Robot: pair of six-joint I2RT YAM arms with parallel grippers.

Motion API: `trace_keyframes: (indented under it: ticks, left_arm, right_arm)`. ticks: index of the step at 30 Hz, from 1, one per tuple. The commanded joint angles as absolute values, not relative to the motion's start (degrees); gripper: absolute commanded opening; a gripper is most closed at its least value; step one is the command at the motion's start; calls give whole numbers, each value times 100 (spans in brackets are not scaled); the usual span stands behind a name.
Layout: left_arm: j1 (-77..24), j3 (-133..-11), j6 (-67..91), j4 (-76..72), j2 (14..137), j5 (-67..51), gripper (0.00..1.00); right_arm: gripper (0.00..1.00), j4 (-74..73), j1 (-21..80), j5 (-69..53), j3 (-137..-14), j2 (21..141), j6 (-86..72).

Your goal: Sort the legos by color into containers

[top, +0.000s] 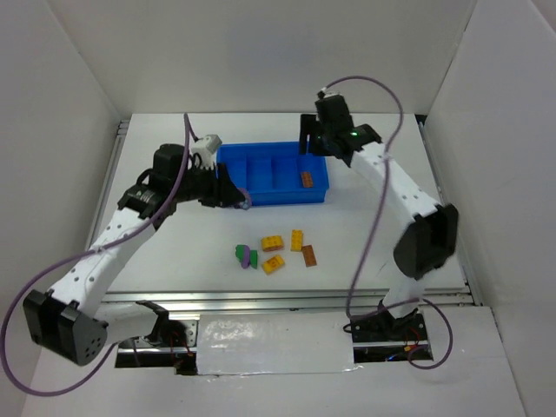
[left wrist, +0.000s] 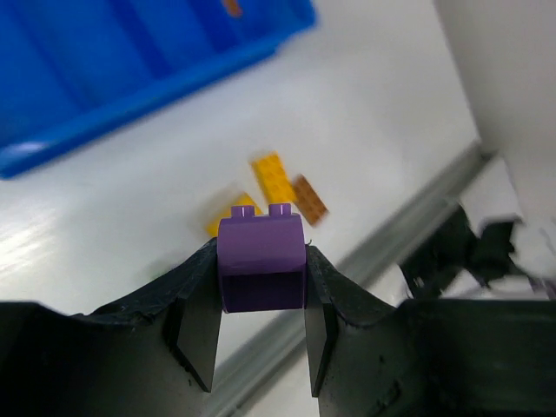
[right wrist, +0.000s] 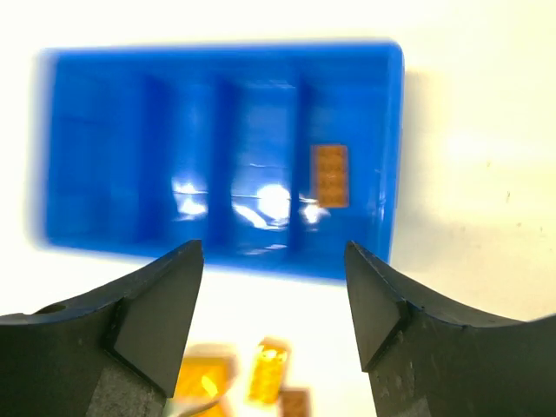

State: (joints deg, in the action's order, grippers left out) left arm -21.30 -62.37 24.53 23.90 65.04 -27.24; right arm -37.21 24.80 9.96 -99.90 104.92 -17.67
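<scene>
Left gripper [top: 239, 198] clamped on purple lego [left wrist: 261, 265], at lower-left corner of blue tray [top: 287, 196]; its compartments lie just up-right. Right gripper [right wrist: 274, 261] open, empty, above tray's right end.

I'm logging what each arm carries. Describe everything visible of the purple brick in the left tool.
The purple brick is small, glossy plastic by its look, lilac-violet, with two round studs showing along its top edge. It is clamped by two opposite sides between the black fingers of the left tool and sits square and level in the wrist view. It appears to be held clear of the white table, and only the fingers touch it. Its remaining faces are hidden.
</scene>
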Motion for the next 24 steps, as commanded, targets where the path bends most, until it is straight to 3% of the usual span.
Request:
trace_keyframes:
  ticks: [1,5,7,17,24]
  left_arm:
    - [-2004,-7152,3110,2706,7186,-1304,0]
    - [-1969,-8085,3393,3339,8172,716,0]
    - [-1977,-8594,3331,3497,8907,1097,0]
    - [-1951,-10570,2786,3760,11370,1879,0]
    - [-1942,-10898,2654,3709,11890,1916,1]
  right_arm:
    - [73,-3683,2452,607,-9591,8760,-2143]
    - [79,-3007,2461,-270,-7942,7403,-2417]
    - [80,-2830,2461,-666,-7578,7059,-2461]
    - [82,-3040,2487,-1247,-6934,6161,-2321]
    - [82,-2848,2479,-1564,-6820,6082,-2303]
